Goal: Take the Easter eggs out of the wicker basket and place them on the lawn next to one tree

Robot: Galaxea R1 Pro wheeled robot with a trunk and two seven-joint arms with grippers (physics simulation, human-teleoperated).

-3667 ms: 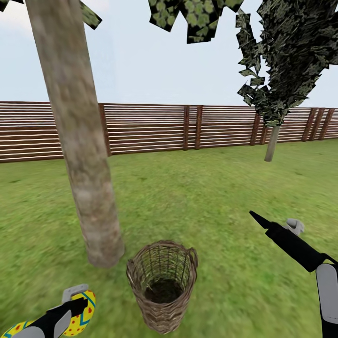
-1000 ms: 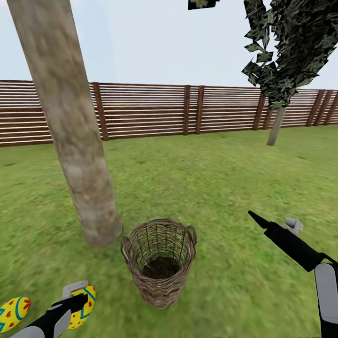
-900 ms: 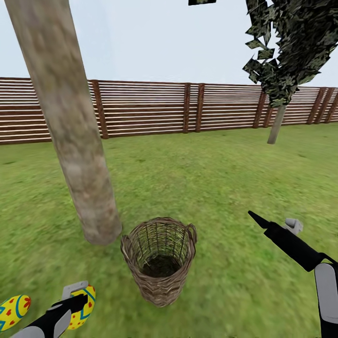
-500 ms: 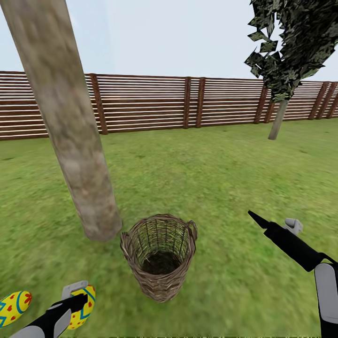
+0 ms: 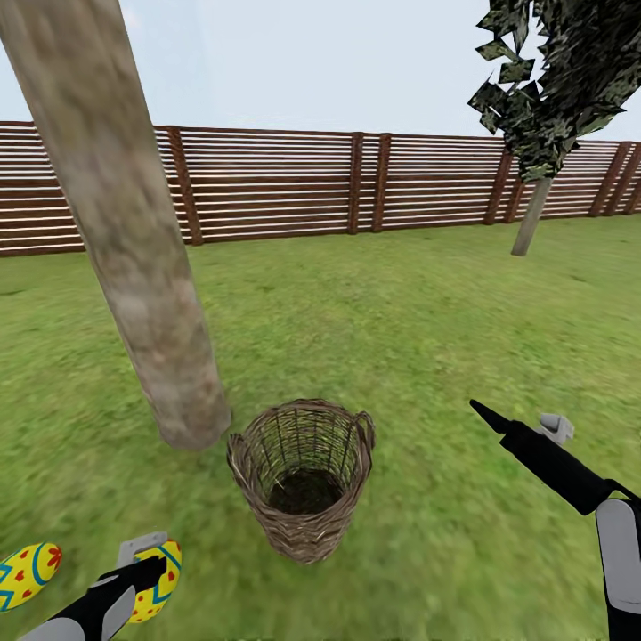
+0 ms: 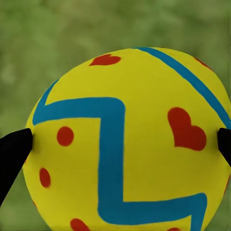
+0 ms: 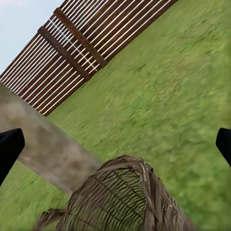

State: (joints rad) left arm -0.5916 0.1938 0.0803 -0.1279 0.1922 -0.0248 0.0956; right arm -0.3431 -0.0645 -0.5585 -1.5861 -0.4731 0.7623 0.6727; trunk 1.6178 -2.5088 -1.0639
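far left, low in the head view: an easter egg on the grass [image 5: 27, 575], bright yellow, red hearts and dots, blue band, lying on the lawn [image 5: 401, 329] on its side. just beside it my left gripper [image 5: 145, 570] is clamped on a second easter egg [image 5: 162, 580]; wrist view shows this held egg [image 6: 130, 144] close up, yellow with a blue zigzag, a blue stripe, red hearts and dots, one black fingertip [image 6: 13, 151] pressed to each side.

behind these, the tree [image 5: 133, 240]: thick, straight, mottled grey-brown trunk, base on the grass. the wicker basket [image 5: 303, 476] stands upright just beside the trunk's foot, brown-tan woven twigs, loop handles at the rim. inside i see only its dark bottom, no egg.

right: my right gripper [image 5: 521, 423] hangs over the grass, fingers apart, nothing between them; its wrist view looks across the basket rim [image 7: 125, 195] to trunk and slatted brown fence [image 5: 356, 182]. far right, a thin-trunked tree [image 5: 534, 214] by the fence.
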